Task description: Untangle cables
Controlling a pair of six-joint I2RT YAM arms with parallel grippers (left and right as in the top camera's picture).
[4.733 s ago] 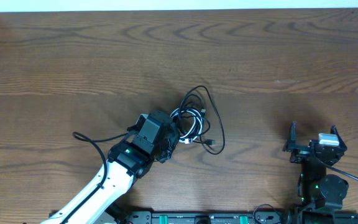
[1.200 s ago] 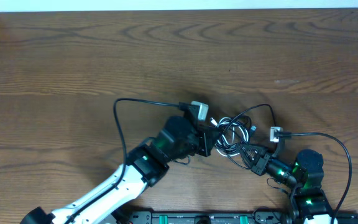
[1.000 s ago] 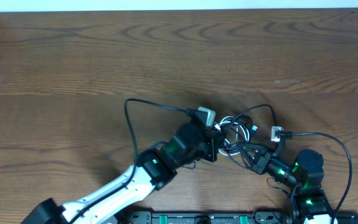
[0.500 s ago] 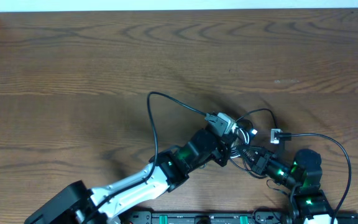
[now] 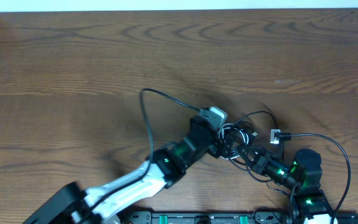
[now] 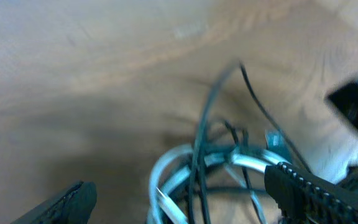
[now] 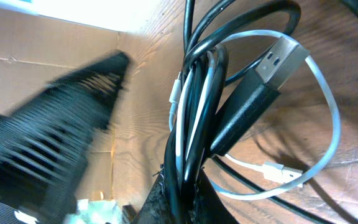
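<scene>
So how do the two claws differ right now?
The left gripper is wide open, straddling the cables; the right gripper is shut, pinching them. The left arm stretches across the table; the right arm sits close to its base. Both meet at the tangle.

Soft, even light covers the brown wood-grain table (image 5: 73,74), with faint shadow just beyond the left gripper (image 5: 221,142). The left wrist view is motion-smeared and washed pale, its fingers (image 6: 316,193) dark and fairly sharp. Ahead of the right gripper (image 7: 179,193), the tangled black and white cables (image 7: 229,106) are sharp and faintly glossy. A ribbed black shape (image 7: 61,137) beside them is blurred.
</scene>
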